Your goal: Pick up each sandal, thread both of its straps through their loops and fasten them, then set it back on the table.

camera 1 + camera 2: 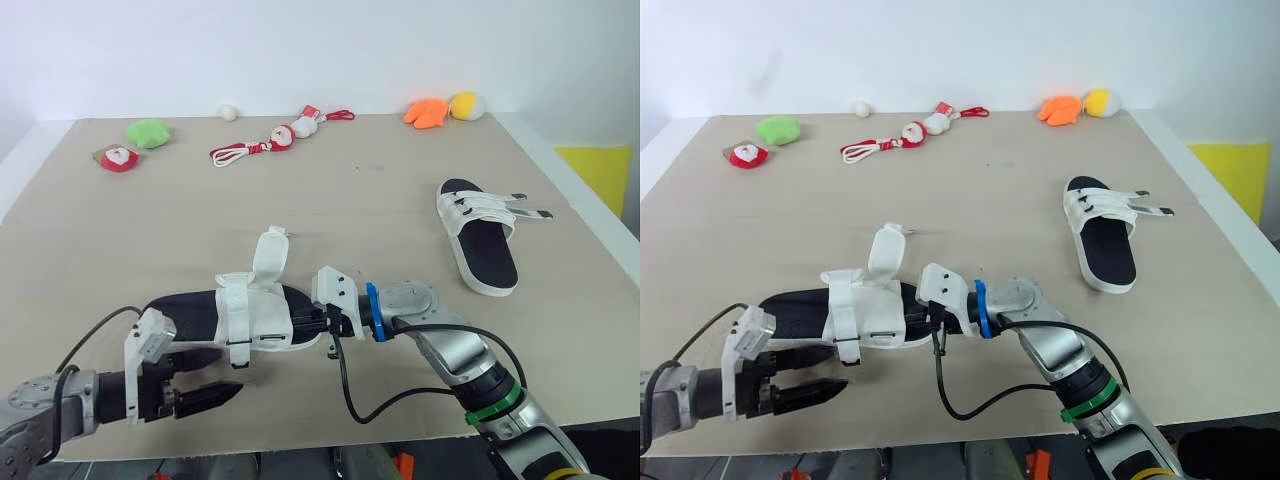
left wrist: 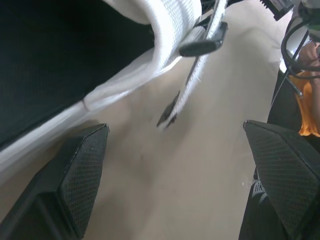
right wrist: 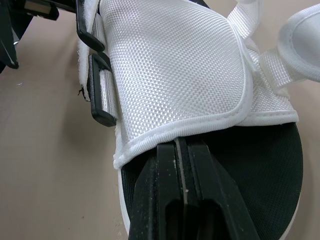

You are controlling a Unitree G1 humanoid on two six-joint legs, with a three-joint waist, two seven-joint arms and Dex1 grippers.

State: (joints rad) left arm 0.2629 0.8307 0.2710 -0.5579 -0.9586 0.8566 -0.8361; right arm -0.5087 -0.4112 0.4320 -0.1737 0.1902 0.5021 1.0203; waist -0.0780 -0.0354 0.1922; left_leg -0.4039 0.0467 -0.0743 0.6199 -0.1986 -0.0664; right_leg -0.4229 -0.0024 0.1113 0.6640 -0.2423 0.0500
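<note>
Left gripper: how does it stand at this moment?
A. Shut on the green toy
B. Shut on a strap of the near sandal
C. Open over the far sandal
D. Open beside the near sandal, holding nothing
D: the left gripper has its fingers wide apart with bare table between them, next to the near sandal.

near sandal left of far sandal
</note>
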